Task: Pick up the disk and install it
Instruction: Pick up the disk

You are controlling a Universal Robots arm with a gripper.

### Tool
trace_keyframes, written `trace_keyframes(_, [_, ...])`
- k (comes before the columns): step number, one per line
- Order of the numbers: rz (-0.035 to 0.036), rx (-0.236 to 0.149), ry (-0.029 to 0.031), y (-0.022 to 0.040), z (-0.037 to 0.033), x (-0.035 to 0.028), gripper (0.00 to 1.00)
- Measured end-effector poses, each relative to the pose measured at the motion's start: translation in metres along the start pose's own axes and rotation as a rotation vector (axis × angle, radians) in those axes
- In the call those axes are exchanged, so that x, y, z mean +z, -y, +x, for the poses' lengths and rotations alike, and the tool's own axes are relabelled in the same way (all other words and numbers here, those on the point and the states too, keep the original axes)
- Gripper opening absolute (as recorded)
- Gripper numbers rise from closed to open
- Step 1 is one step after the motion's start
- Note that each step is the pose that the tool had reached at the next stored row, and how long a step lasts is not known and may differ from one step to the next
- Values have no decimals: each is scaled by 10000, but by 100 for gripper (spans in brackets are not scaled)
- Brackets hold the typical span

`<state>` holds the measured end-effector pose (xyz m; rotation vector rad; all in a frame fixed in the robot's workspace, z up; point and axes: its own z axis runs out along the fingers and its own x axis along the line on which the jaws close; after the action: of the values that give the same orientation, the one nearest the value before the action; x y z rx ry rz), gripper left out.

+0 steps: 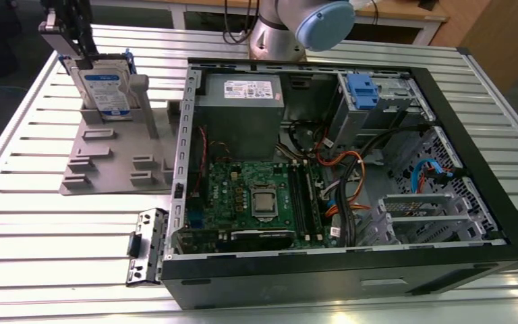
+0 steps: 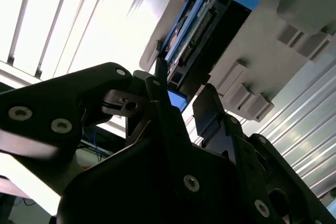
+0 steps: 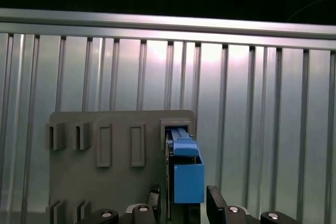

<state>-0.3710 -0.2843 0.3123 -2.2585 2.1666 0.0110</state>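
Note:
The disk (image 1: 106,88) stands on edge in a slot of the grey holder (image 1: 106,162) at the exterior view's upper left, its white-and-blue label facing out and blue carrier frame along its sides. My gripper (image 1: 81,55) hangs right above it, open. In the first wrist view the blue-edged disk (image 3: 186,174) rises between my two dark fingers (image 3: 215,200), with my gripper (image 3: 184,203) straddling its top end. The second wrist view shows the disk (image 2: 205,24) in the holder (image 2: 273,61), my gripper (image 2: 181,95) around its near end.
An open computer case (image 1: 475,121) lies to the exterior view's right of the holder, with a green board (image 1: 250,192), a grey power box (image 1: 239,101) and a drive bay with a blue tab (image 1: 365,91). A loose dark bracket (image 1: 146,246) lies on the slatted metal table (image 1: 43,223).

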Motion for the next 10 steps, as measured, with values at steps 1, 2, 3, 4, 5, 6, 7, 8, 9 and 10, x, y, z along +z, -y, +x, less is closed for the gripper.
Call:
trace_keyframes(1, [0,-8,0,0,0,18,47])
trace_keyframes(2, [0,-15,0,0,0,36,47])
trace_keyframes(3, [-1,-22,0,0,1,54,47])
trace_keyframes(4, [-1,-29,0,0,1,72,47])
trace_keyframes(5, [-1,-35,0,-1,1,90,47])
trace_keyframes(6, [-1,-41,0,-1,1,107,47])
trace_keyframes(7, [-2,-46,0,-1,2,125,47])
trace_keyframes(8, [-1,-52,0,-1,2,145,47])
trace_keyframes(9, [-1,-58,0,0,2,163,47])
trace_keyframes(10, [0,-65,0,-1,2,181,47])
